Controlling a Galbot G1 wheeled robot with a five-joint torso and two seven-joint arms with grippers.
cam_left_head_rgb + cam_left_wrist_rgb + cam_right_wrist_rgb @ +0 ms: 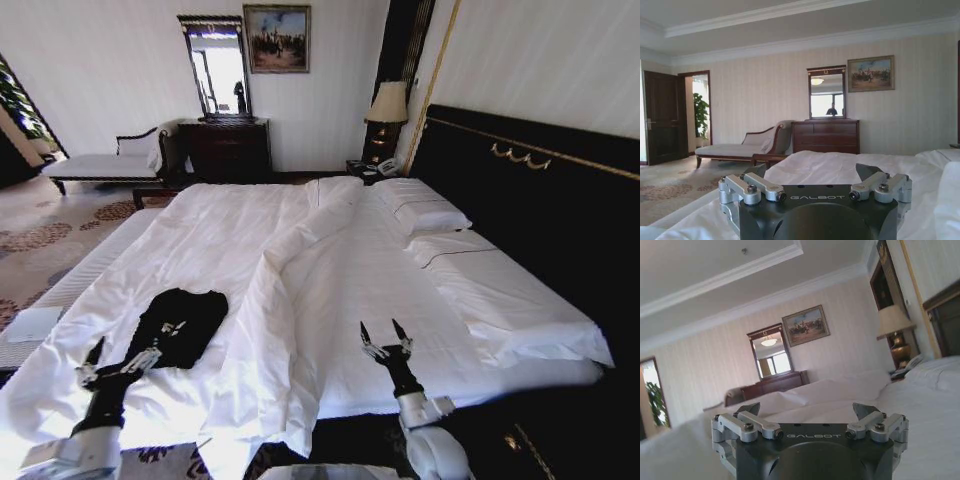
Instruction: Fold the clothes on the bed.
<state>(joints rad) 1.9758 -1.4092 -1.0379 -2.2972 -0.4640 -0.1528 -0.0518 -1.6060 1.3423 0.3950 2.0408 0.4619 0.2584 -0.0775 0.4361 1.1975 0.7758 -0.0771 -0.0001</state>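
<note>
**Left gripper nearer the T-shirt; right gripper across the duvet ridge**

Left gripper [120,357]: fingers spread apart, nothing held, raised over the near edge of the bed [230,225]. Pointing across the bed toward the far wall. Left wrist view confirms: gripper [815,175] open, fingertips [867,171] parted with white sheet between and beyond, no fabric caught.

Black T-shirt [181,324]: lies on the white bedding just beyond the left gripper, toward the far side of the room from it. Appears spread out fairly flat; light print plainly visible about its middle. Long axis runs roughly from the near bed edge across the bed, tilted slightly toward the bed's middle. Near hem just beside the left fingertips; contact cannot be confirmed from the head view.

Right gripper [385,337]: also open and empty, over the near edge of the bed, well apart from the T-shirt. Right wrist view agrees: gripper [810,415] released, bare sheet ahead.

Raised fold of duvet [290,270]: runs between the T-shirt and the right gripper, from the near edge across toward the far edge.

Judgement: left arm clearly nearer; short forward reach onto the near hem. Right arm would need to cross the duvet ridge to reach the shirt's other side. Folding itself not yet begun, judging by the shirt's fairly flat lie.
</note>
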